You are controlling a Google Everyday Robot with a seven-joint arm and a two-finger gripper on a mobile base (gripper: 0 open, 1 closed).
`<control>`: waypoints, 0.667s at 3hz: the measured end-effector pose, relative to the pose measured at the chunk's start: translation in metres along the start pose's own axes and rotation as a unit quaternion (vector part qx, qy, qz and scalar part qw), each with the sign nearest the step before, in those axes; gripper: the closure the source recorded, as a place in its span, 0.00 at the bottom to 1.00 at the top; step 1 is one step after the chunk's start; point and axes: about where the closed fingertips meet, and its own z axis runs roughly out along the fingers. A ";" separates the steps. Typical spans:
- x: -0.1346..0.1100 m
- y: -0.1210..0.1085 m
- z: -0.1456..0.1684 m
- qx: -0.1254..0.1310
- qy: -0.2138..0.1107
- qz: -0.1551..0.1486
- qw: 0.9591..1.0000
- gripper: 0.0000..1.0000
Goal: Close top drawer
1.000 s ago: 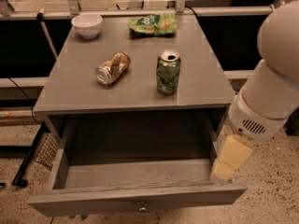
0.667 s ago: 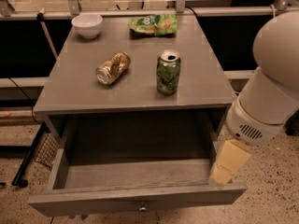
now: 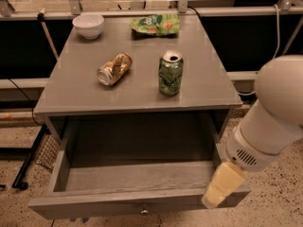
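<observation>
While wide open, top drawer (image 3: 104,205) — right front corner by the end effector (image 3: 217,197), grip unclear.

- On the worktop (image 3: 71,94), the bowl (image 3: 88,25) sits at the back left, with the snack bag (image 3: 155,24) to its right.
- The tipped can (image 3: 114,69) lies mid-worktop, left of the upright can (image 3: 170,73).
- The top drawer (image 3: 137,178) stands pulled out below the worktop's front edge.
- The pincer (image 3: 218,193) is at the drawer's front right corner.
</observation>
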 end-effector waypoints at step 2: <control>0.014 0.024 0.062 -0.004 0.026 0.083 0.996 0.27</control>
